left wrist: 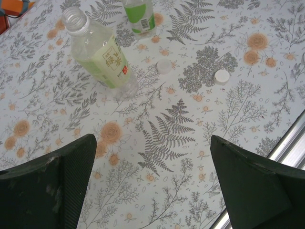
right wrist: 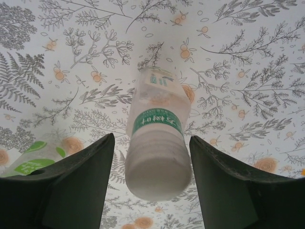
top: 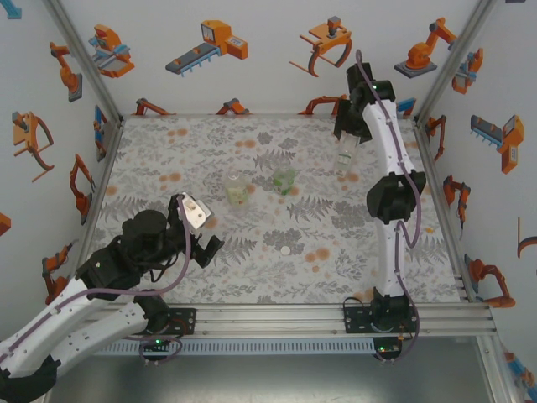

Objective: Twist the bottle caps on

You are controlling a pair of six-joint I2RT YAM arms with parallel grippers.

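A colourless bottle (right wrist: 155, 126) with a green band stands upright at the far right of the floral mat, also visible from above (top: 346, 156). A white cap (right wrist: 157, 177) sits on its neck. My right gripper (right wrist: 151, 138) hangs over it, open, one finger on each side with a gap to the cap. My left gripper (left wrist: 151, 143) is open over bare mat at the near left (top: 204, 231). Ahead of it stand the yellowish bottle (left wrist: 97, 52), its neck uncapped, and the green bottle (left wrist: 139, 14). Two loose caps lie on the mat, one white (left wrist: 221, 76) and one paler (left wrist: 164, 66).
The yellowish bottle (top: 237, 191) and green bottle (top: 285, 180) stand mid-mat, close together. One loose cap (top: 285, 250) lies nearer the front. An aluminium rail (top: 336, 315) runs along the near edge, and printed walls enclose the other three sides.
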